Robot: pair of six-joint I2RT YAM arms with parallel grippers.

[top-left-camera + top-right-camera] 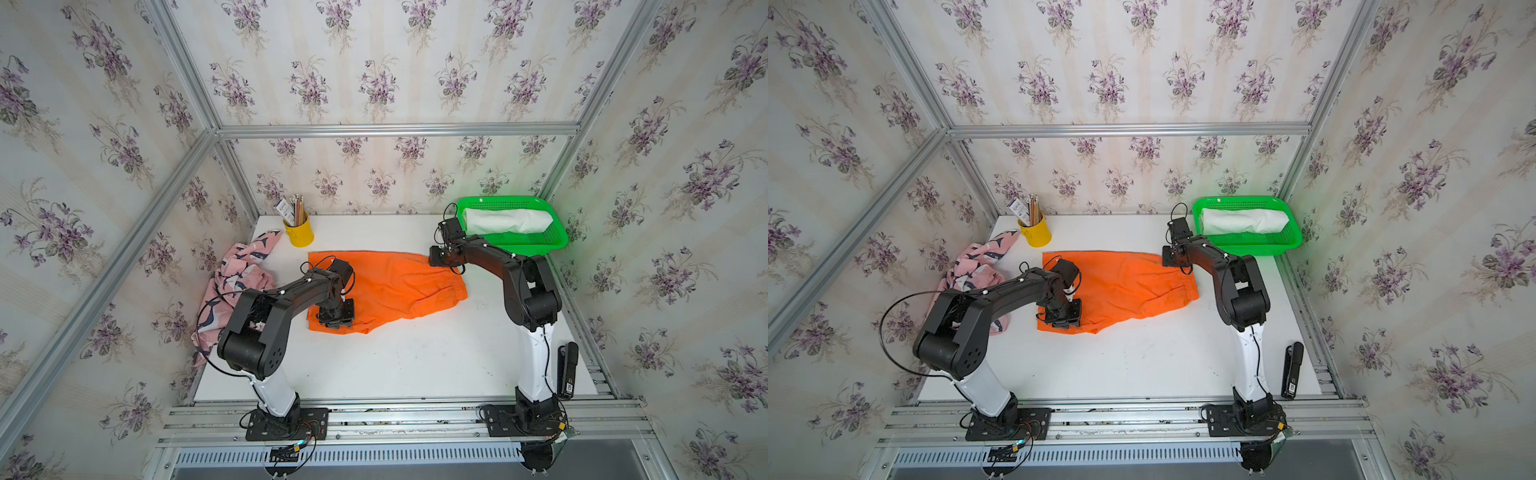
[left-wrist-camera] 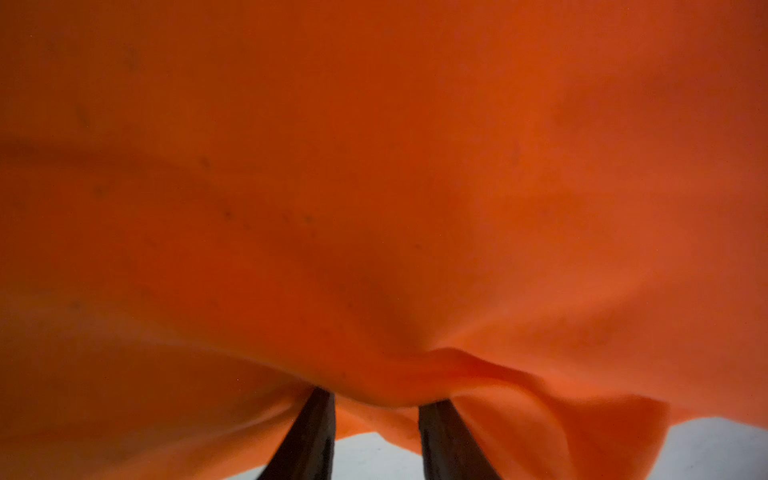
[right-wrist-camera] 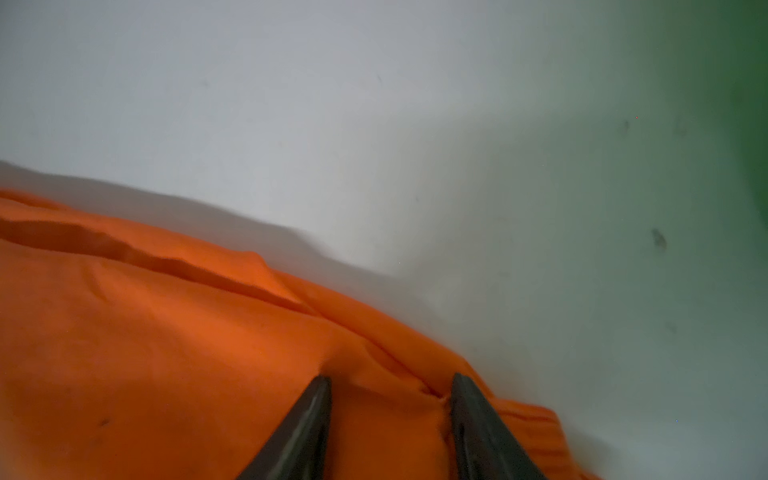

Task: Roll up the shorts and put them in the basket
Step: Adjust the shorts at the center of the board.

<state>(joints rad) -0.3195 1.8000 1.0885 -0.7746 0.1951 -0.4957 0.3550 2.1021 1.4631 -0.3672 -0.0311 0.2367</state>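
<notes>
Both top views: orange shorts lie spread mid-bench, toward the far edge; a good roll needs both ends advancing evenly. Left wrist: left gripper jaws sit part open at a raised hem fold. Right wrist: right gripper jaws spread astride a waistband wrinkle, unclamped. No writing legible.

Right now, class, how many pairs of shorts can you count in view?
3: white shorts rolled in the green basket; orange shorts spread across the table; pink shorts crumpled at its left edge, partly behind the left arm.
</notes>
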